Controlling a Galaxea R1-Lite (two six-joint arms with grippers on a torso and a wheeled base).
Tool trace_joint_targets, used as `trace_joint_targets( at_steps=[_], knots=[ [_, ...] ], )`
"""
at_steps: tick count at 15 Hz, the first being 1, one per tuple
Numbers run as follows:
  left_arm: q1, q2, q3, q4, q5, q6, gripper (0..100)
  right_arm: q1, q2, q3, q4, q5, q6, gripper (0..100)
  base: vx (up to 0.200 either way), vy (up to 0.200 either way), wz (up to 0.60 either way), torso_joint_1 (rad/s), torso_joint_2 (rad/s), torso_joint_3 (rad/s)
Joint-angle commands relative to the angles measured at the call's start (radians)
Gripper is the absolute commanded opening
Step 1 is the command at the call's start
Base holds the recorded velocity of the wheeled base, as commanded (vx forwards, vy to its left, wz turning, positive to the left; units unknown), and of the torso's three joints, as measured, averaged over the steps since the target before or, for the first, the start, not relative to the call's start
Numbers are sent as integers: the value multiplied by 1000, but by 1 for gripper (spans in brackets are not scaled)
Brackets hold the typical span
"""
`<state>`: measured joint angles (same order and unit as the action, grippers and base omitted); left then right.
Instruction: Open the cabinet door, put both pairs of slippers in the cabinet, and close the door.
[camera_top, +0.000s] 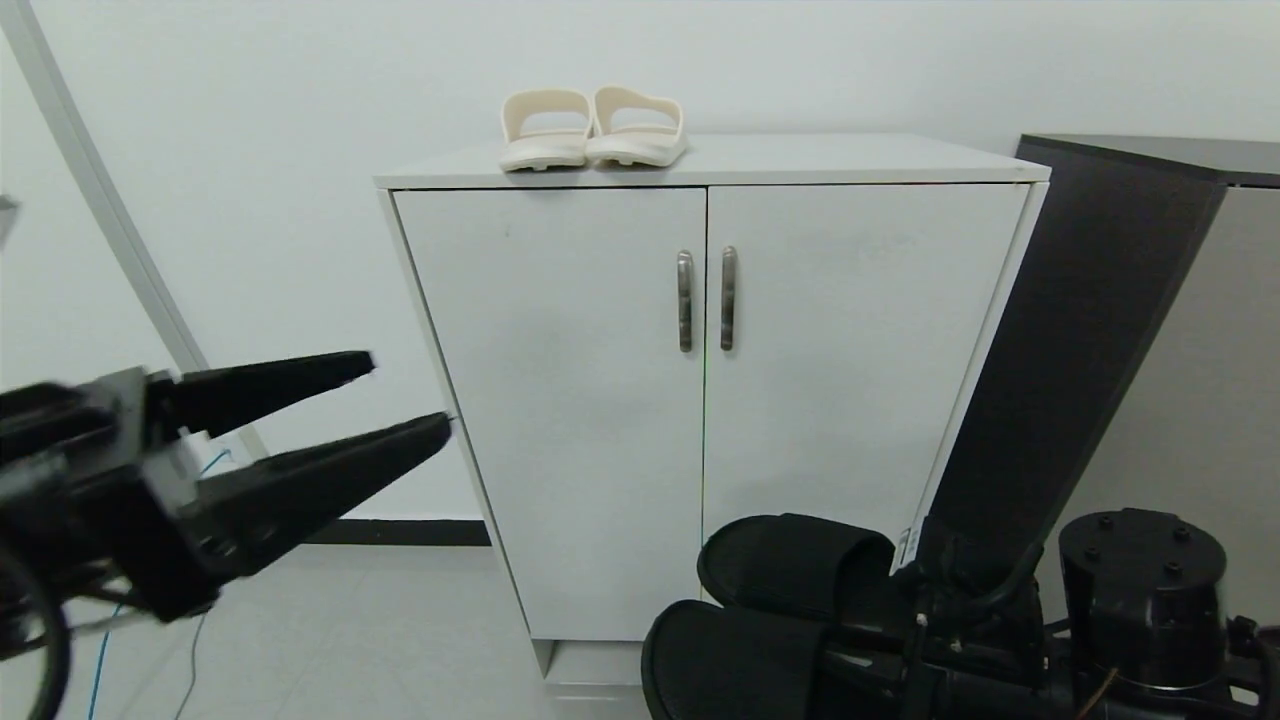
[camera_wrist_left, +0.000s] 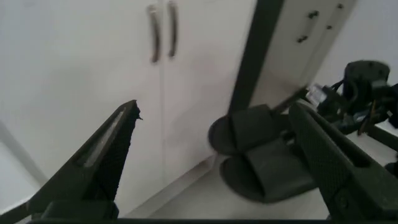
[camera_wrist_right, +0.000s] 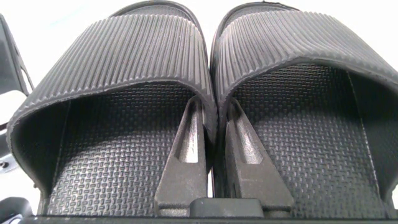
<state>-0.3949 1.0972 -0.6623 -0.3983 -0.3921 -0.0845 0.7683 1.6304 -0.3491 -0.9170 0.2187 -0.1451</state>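
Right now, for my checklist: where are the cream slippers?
Head view: the cream slippers sit side by side on the cabinet top, above its left door.

Slippers (camera_top: 600, 140) atop cabinet (camera_top: 560, 400); 2nd pair (camera_top: 790, 565) in front, lower R.

right gripper (camera_wrist_right: 214, 109), jaws pinching black slippers (camera_wrist_right: 124, 56)

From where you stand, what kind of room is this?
Likely an indoor room arranged like a home entryway: a white two-door cabinet, cream slippers on its top, and black slippers held in the right tool.
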Motion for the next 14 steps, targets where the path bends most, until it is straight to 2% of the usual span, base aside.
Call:
trace_joint_targets(
  at_steps=[1, 3, 4, 5, 8, 10, 12, 14],
  knots=[
    [-131, 208, -174, -8, 4, -3, 100, 0, 2, 1, 0, 1, -1, 0, 0, 0, 0, 0, 0, 0],
    [-156, 326, -278, -17, 13, 2, 100, 0, -4, 2, 0, -1, 12, 0, 0, 0, 0, 0, 0, 0],
    [-185, 380, -313, -43, 15, -3, 100, 0, -4, 2, -8, -1, 12, 0, 0, 0, 0, 0, 0, 0],
    [-200, 412, -329, -73, 13, -12, 100, 0, -1, 2, -19, -2, 13, 0, 0, 0, 0, 0, 0, 0],
    [-249, 521, -402, -76, 18, -23, 100, -1, 3, 2, -23, -2, 13, 0, 0, 0, 0, 0, 0, 0],
    [-256, 584, -474, -70, 1, -90, 100, -4, -3, 6, -25, -4, 13, 0, 0, 0, 0, 0, 0, 0],
    [-249, 658, -562, -70, -60, -136, 100, -17, -3, 7, -25, -4, 13, 0, 0, 0, 0, 0, 0, 0],
    [-245, 717, -632, -70, -76, -195, 100, -17, -1, 7, -25, -2, 13, 0, 0, 0, 0, 0, 0, 0]
  ],
)
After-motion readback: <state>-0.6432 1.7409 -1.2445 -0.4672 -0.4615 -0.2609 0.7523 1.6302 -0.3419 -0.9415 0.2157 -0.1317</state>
